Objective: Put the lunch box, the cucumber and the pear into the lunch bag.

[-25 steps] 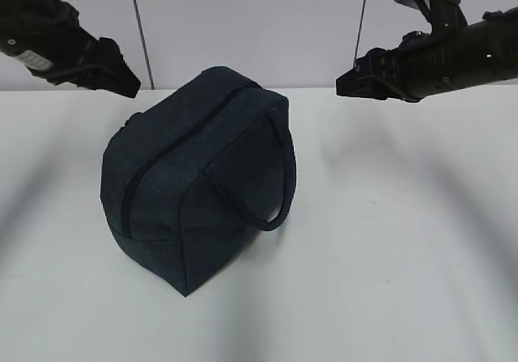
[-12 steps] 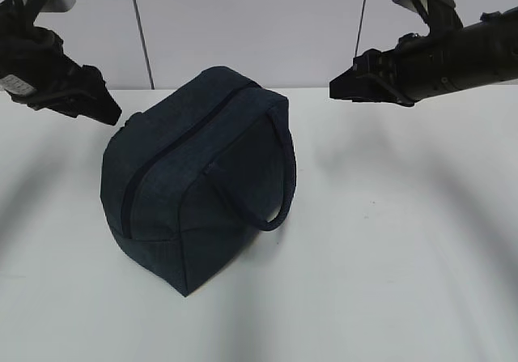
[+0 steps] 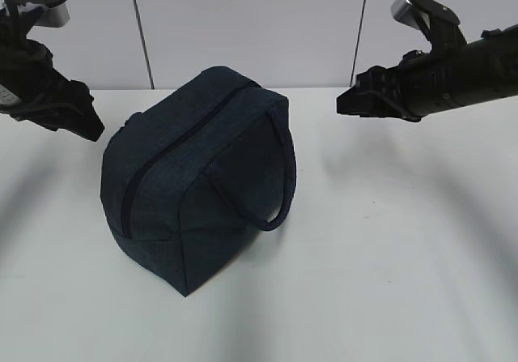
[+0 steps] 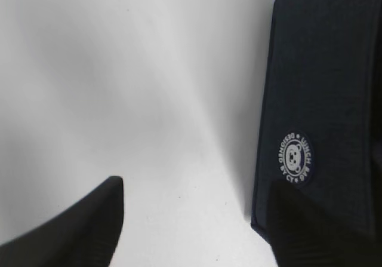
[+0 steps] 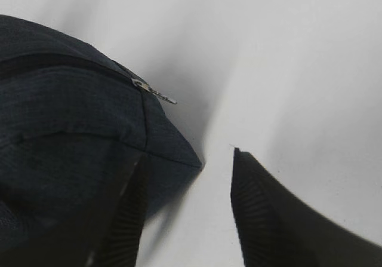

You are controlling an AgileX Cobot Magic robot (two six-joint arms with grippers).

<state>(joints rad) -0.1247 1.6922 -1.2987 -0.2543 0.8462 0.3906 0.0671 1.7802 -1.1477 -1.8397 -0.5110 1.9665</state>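
The dark navy lunch bag (image 3: 194, 176) stands on the white table (image 3: 388, 249), its top zipper (image 3: 174, 147) closed and one loop handle (image 3: 279, 180) hanging down its side. My left gripper (image 3: 91, 127) hovers open to the bag's left. In the left wrist view the bag's side wall (image 4: 334, 88) with a round white logo patch (image 4: 295, 158) lies beside the empty left gripper (image 4: 194, 189). My right gripper (image 3: 346, 103) hangs open up at the right. The right wrist view shows the bag's end (image 5: 59, 117) and its silver zip pull (image 5: 156, 94) ahead of the right gripper (image 5: 191, 159). Lunch box, cucumber and pear are out of view.
A pale panelled wall (image 3: 251, 22) runs behind the table's far edge. Bare white tabletop (image 4: 119, 70) stretches to the left of the bag, in front of it and to its right.
The left arm has swung left and downward, away from the bag's top. The right arm drifted slightly and now sits a little lower. The bag has not moved.
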